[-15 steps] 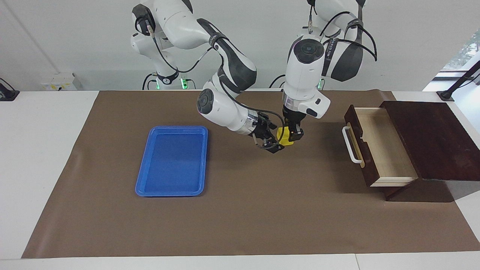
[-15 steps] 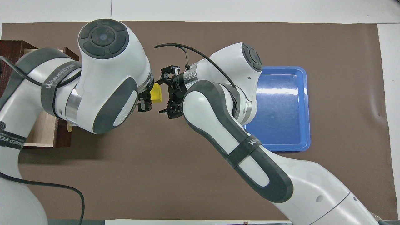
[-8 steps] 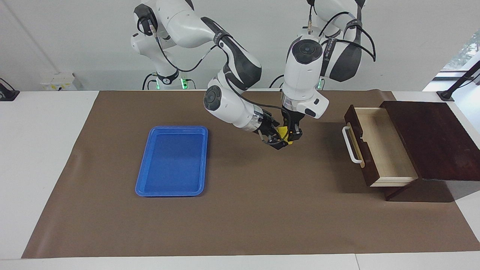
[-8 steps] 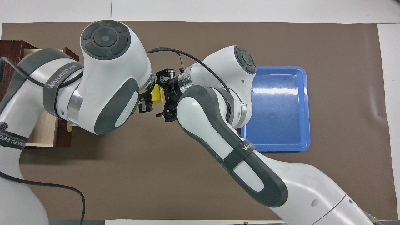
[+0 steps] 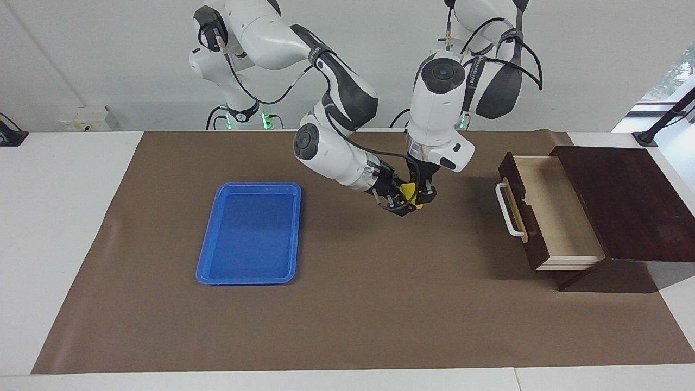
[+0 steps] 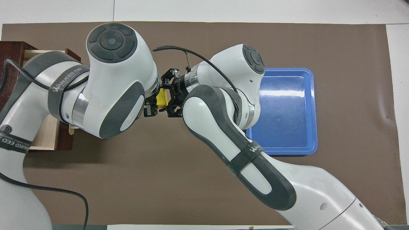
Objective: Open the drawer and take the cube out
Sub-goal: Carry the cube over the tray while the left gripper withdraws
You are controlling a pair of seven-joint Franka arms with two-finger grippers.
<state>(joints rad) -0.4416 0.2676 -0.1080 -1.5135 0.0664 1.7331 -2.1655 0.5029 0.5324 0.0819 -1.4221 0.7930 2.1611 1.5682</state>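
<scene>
Handover in mid-air: cube passes between two grippers above the mat

The left gripper (image 5: 424,195) is clamped on the yellow cube (image 5: 409,194) while the right gripper (image 5: 400,202) brackets it, fingers spread; small, rigid and likely light, it suits its free flat faces. The drawer (image 5: 548,212) stands open, well apart.

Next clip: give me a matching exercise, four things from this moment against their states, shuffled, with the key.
Things:
1. drawer
2. cube
3. blue tray
4. right gripper

States:
A. held over the mat by the left gripper
B. pulled out, nothing seen inside
C. around the cube, grip unclear
D. flat on the mat, holding nothing

Pairs: 1-B, 2-A, 3-D, 4-C
</scene>
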